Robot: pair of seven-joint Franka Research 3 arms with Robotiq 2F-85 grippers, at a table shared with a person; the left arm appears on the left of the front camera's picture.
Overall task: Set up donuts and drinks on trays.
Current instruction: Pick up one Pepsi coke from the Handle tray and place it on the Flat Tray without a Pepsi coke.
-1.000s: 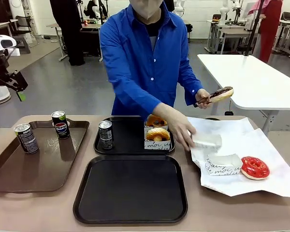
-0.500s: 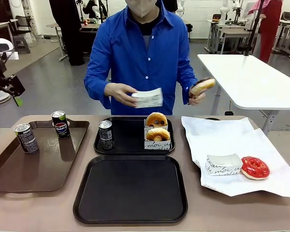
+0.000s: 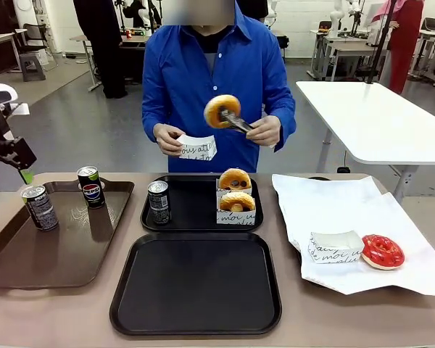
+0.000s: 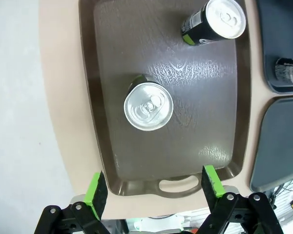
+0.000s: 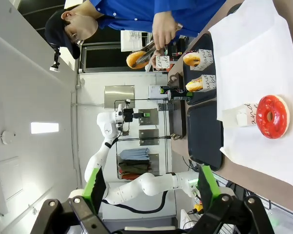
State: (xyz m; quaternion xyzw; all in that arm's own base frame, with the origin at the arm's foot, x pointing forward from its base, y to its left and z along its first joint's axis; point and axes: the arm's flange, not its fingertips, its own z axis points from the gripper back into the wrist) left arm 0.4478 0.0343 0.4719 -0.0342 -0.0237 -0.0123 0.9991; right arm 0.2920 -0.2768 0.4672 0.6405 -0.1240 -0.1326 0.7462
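Donuts and cans, part laid out.
Left hand (image 4: 152, 185) wide, empty, over brown tray (image 4: 107, 73) with two cans (image 4: 148, 106); right hand (image 5: 152, 183) wide, empty. Far black tray (image 3: 196, 203): one can (image 3: 158, 201), boxed donuts (image 3: 236, 190). Person's tongs (image 3: 239, 123) grip glazed donut (image 3: 222, 111).

The near black tray (image 3: 196, 286) is lying flat at the counter's (image 3: 58, 312) front; the far black tray (image 3: 196, 199) is carrying one upright can (image 3: 158, 201) and two boxed golden donuts (image 3: 236, 201) (image 3: 234, 178). Two cans (image 3: 40, 207) (image 3: 91, 186) are standing on the brown tray (image 3: 58, 254), a red-iced donut (image 3: 382, 251) lying on white paper (image 3: 333, 203)
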